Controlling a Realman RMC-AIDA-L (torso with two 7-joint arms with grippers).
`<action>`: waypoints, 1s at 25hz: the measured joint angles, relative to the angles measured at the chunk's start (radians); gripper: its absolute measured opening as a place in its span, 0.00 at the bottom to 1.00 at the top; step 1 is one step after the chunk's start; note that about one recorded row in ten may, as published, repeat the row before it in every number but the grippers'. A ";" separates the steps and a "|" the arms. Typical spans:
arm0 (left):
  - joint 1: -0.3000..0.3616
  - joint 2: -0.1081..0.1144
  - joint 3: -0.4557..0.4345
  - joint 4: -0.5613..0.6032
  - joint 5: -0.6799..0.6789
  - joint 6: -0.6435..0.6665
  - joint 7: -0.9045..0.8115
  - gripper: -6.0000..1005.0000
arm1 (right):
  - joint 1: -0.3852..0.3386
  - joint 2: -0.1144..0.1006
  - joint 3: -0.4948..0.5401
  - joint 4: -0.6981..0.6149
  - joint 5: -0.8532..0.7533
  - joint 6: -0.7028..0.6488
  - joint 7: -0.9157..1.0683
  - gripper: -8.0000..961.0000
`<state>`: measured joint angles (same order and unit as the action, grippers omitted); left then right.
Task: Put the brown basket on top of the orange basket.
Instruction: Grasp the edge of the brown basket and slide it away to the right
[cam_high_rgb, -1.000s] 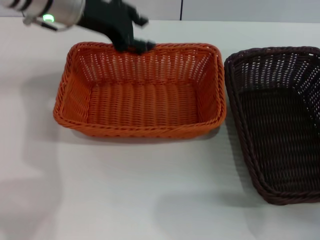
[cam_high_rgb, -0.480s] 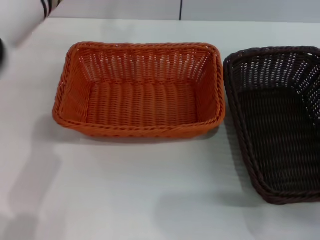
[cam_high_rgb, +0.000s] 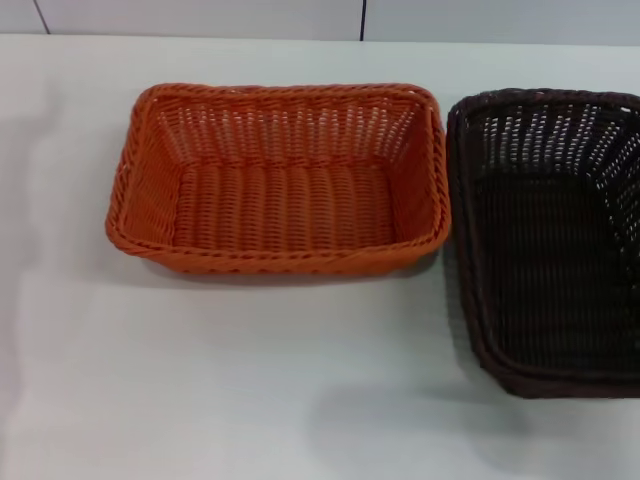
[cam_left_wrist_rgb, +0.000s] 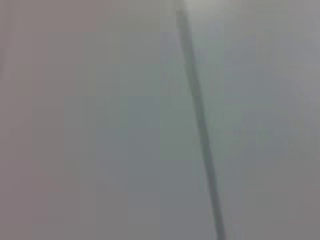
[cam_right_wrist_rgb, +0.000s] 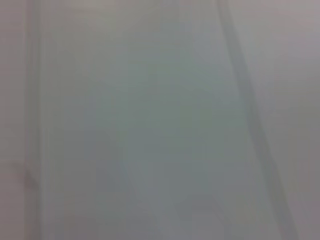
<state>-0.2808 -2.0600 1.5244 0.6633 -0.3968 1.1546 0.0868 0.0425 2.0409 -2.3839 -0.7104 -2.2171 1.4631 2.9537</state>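
Neither pincer appeared in any view, so whether either was apart or together could not be told; both wrist cameras showed only blurred pale wall with a dark seam. On the white surface (cam_high_rgb: 250, 390) the orange basket (cam_high_rgb: 280, 255) sat left of centre, upright and empty. Just beside it, to the right, the brown basket (cam_high_rgb: 560, 250) lay partly out of view, their rims near or perhaps touching. Stacking had evidently not started. Next, a pincer would need to reach the brown basket's rim, clamp it, lift clear and carry it leftward over the orange one.
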 joint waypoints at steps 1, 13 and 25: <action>0.005 -0.001 -0.038 -0.094 0.012 0.051 -0.099 0.84 | -0.007 -0.018 -0.002 -0.054 -0.039 -0.046 0.000 0.80; 0.013 -0.004 -0.067 -0.340 0.027 0.152 -0.076 0.84 | 0.024 -0.121 0.434 -1.059 -0.222 -1.687 -0.019 0.80; -0.001 -0.006 -0.071 -0.402 0.026 0.164 -0.062 0.84 | 0.453 0.005 1.119 -1.137 -0.047 -3.293 -0.345 0.78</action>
<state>-0.2814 -2.0659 1.4536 0.2609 -0.3709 1.3186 0.0251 0.4951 2.0457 -1.2647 -1.8476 -2.2642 -1.8295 2.6091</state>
